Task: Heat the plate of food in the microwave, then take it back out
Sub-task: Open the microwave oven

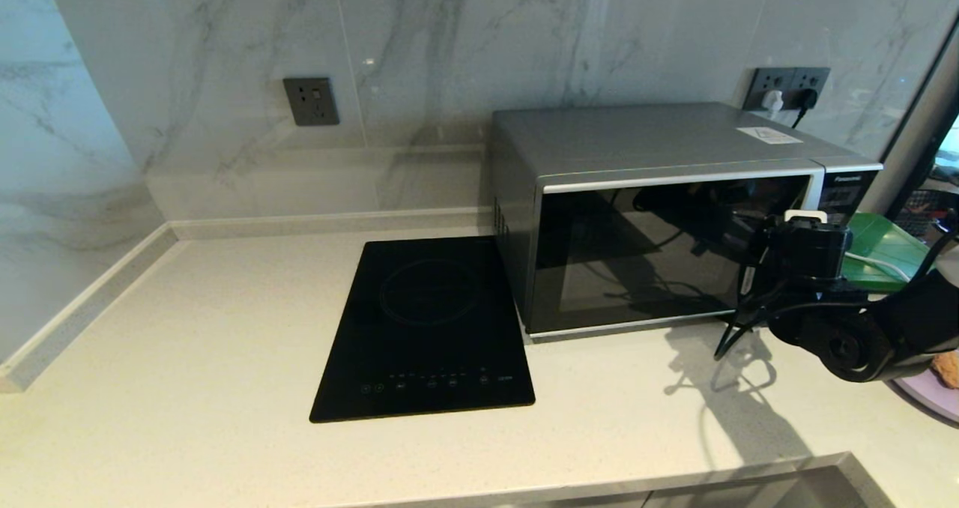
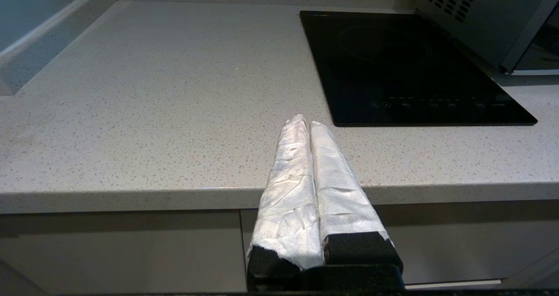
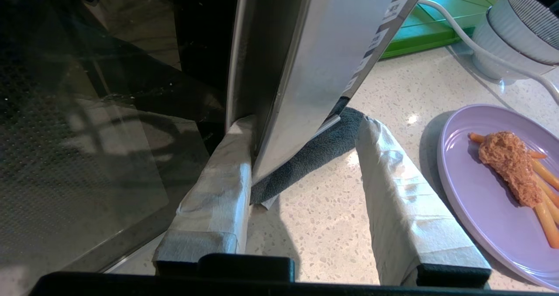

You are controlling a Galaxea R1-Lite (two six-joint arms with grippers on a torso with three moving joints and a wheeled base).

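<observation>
— Pale speckled countertop point(image 1: 187, 328) ran along the marble wall, with the black hob point(image 1: 427, 328) resting on it and the microwave point(image 1: 659, 216) just to its right, door shut. What did the head camera give of the right arm?

— Mostly its dark wrist, raised before the door's right edge. The fingers were hidden behind it. The right wrist camera filled that in: the right gripper point(image 3: 305, 125) stood astride the curved silver handle point(image 3: 314, 60), one taped finger point(image 3: 218, 178) lying against the handle's door side, the other clear of it on the outer side. So the jaws were parted around the handle, not clamped on it.

— And the plate of food point(image 3: 480, 191)?

— It rested on the counter beside the microwave, outside it, near the outer finger. From the head only a lilac sliver showed at the right edge, under the arm. The wrist view showed the brown fried lump point(image 3: 508, 165) lying on orange sticks.

— Anything else there?

— The green tray point(image 3: 441, 21) behind, a ribbed pale bowl point(image 3: 515, 34), and a white cable crossing the tray.

— The left arm?

— Only its own camera caught it. The left gripper point(image 2: 304, 123) hung off the counter's front edge, well apart from the hob, its wrapped fingers pressed together on nothing.
</observation>
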